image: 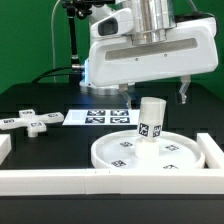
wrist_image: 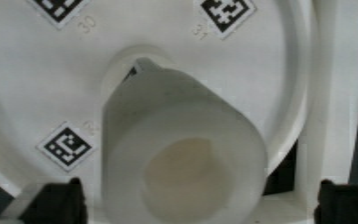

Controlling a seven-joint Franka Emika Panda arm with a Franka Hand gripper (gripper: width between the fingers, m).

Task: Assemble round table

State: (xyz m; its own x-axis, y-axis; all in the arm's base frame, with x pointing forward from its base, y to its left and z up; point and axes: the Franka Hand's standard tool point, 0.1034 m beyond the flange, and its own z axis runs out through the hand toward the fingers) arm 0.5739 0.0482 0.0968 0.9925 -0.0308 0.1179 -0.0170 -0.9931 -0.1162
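The large flat white disc (image: pixel 120 152) lies on the black table near the front. The short cylinder leg (image: pixel 151 120) stands upright on its middle, with a tag on its side. The cross-shaped piece (image: pixel 31 122) lies apart at the exterior view's left. My gripper (image: pixel 154 96) hangs just above the leg, open and empty, with a finger (image: pixel 183 93) on either side of the leg's top. In the wrist view I look down on the leg's round top (wrist_image: pixel 190 160) and the disc (wrist_image: pixel 51 90). The dark fingertips (wrist_image: pixel 59 203) stand wide apart and my gripper (wrist_image: pixel 194 208) touches nothing.
The marker board (image: pixel 98 117) lies flat behind the disc. White border bars run along the front (image: pixel 60 181) and the exterior view's right (image: pixel 211 152) of the table. A green backdrop stands behind.
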